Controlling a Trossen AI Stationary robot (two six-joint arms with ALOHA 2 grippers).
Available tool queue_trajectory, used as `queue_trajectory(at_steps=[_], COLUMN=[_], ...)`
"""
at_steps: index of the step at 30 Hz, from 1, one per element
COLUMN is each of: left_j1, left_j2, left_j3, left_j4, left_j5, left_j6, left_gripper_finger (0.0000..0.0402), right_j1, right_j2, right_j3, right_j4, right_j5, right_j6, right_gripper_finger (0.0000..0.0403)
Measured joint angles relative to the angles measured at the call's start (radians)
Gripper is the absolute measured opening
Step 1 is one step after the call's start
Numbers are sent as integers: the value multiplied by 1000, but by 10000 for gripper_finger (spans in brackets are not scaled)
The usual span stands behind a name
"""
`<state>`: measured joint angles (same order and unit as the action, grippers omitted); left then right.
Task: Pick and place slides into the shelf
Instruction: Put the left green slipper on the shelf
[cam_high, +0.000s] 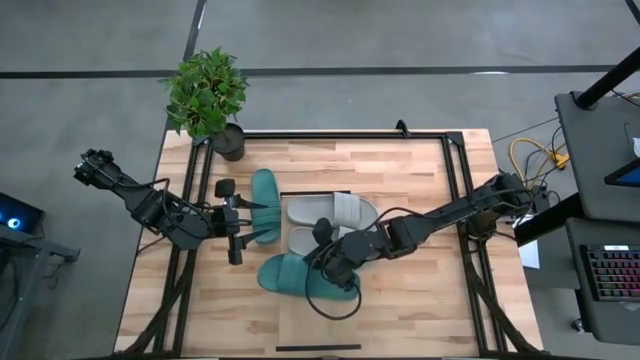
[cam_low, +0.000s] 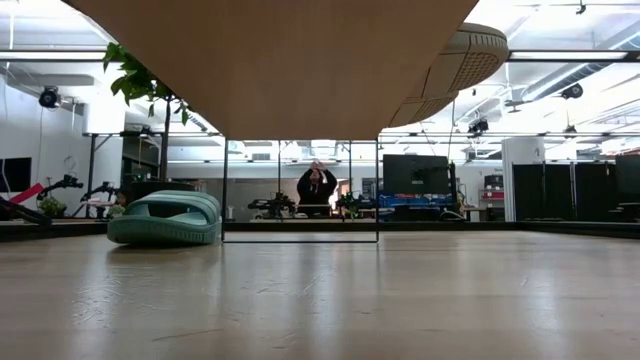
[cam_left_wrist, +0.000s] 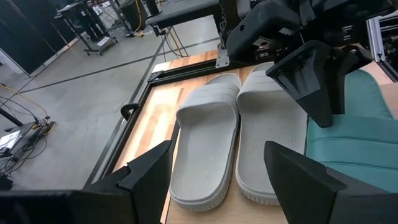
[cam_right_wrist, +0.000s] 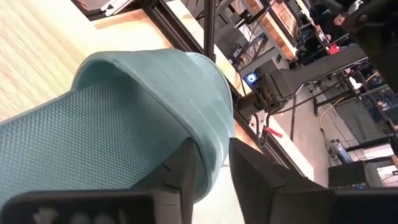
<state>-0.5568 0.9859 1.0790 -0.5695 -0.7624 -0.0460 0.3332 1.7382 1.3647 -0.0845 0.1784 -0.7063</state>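
Note:
My right gripper (cam_high: 335, 262) is shut on one teal slide (cam_high: 298, 276), near the table's middle. The shelf (cam_low: 280, 70) hides this slide in the low view, where the shelf shows from below. Two light grey slides (cam_high: 335, 210) (cam_high: 318, 238) lie side by side, soles down, just beyond it. One grey sole (cam_low: 462, 58) juts past the shelf's edge. The second teal slide (cam_high: 265, 205) (cam_low: 165, 218) rests sole-down on the tabletop to the left. My left gripper (cam_high: 243, 218) (cam_left_wrist: 217, 155) is open beside that slide, pointing at the grey pair (cam_left_wrist: 242, 137). My right gripper pinches the teal slide's side (cam_right_wrist: 210, 146) where the strap (cam_right_wrist: 155, 68) meets the sole, one finger (cam_right_wrist: 183, 171) under the strap on the footbed, the other (cam_right_wrist: 252, 177) outside. Whether the slide rests on the shelf or hangs clear, I cannot tell.
A potted plant (cam_high: 210, 95) stands at the table's far left corner. A black metal frame (cam_high: 455, 190) runs around the tabletop. Bare wood lies toward the near edge (cam_high: 400, 320). A person (cam_low: 317, 185) stands far back in the room.

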Motion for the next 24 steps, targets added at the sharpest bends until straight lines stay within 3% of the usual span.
queue_trajectory(at_steps=[11,24], left_j1=[0,0], left_j2=[0,0], left_j3=[0,0], left_j4=[-18,-17], left_j5=[0,0], left_j6=[0,0], left_gripper_finger=[238,238], right_j1=[0,18], right_j2=[0,-1], right_j3=[4,5], right_j4=[-22,-75], right_j5=[6,8], right_j6=[100,113], right_gripper_finger=[136,128])
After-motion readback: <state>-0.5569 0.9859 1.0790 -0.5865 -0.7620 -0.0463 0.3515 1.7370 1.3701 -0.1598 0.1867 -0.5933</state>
